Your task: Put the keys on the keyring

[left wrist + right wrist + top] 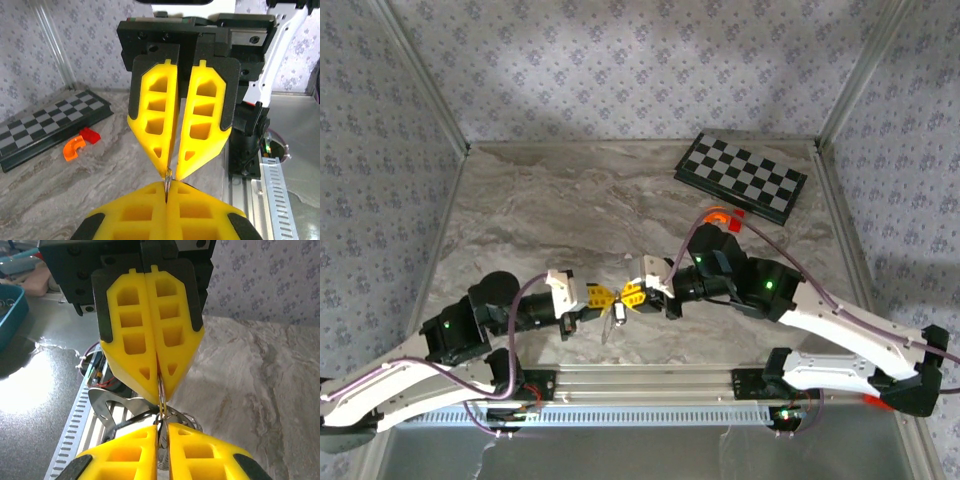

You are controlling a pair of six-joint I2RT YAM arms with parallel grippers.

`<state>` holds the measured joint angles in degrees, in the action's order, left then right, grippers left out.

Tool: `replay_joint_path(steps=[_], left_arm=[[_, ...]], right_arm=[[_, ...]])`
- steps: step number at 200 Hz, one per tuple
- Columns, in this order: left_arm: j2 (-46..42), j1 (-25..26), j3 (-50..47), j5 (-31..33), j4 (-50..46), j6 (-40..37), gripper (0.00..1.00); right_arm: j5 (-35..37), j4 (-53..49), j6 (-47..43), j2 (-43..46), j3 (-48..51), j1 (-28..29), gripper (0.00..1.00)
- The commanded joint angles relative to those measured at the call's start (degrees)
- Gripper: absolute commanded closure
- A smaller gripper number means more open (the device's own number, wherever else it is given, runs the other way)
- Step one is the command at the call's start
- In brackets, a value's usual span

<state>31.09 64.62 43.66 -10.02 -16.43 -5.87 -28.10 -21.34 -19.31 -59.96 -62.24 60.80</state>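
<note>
Left gripper (pixel 603 297) clamped on the keyring (pixel 162 392), right gripper (pixel 633 296) slightly open opposite it | held centre, by the near edge, key (pixel 107 410) dangling below | we judge it light, stiff, slick: pinch the wire flat

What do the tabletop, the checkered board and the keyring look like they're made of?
The tabletop looks like matte marble or marble-print laminate: grey veining. The checkered board seems plastic or lacquered wood: slight sheen. The keyring looks metal: thin, bright, glinting wire.
</note>
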Motion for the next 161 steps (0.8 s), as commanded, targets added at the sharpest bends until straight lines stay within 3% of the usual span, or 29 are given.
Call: replay_joint_path(steps=[1,35,107,161], left_arm=[[-1.56,0.06,-0.11,-0.95,6.11,1.29,1.00],[-1.35,0.07,-0.49,-1.69,6.67,1.78,1.00],[-0.93,0.07,-1.34,-3.55,7.99,2.44,1.00],[-1.03,0.07,-1.51,-4.41,7.85,2.84,1.00]], right_arm=[[-2.18,0.22,1.11,0.76,1.22,-0.50,0.87],[-2.01,2.95,2.06,2.58,2.53,-0.72,0.77],[-0.67,6.21,3.49,4.77,3.78,-0.87,0.70],[-1.82,7.81,3.82,3.45,3.97,-1.16,0.78]])
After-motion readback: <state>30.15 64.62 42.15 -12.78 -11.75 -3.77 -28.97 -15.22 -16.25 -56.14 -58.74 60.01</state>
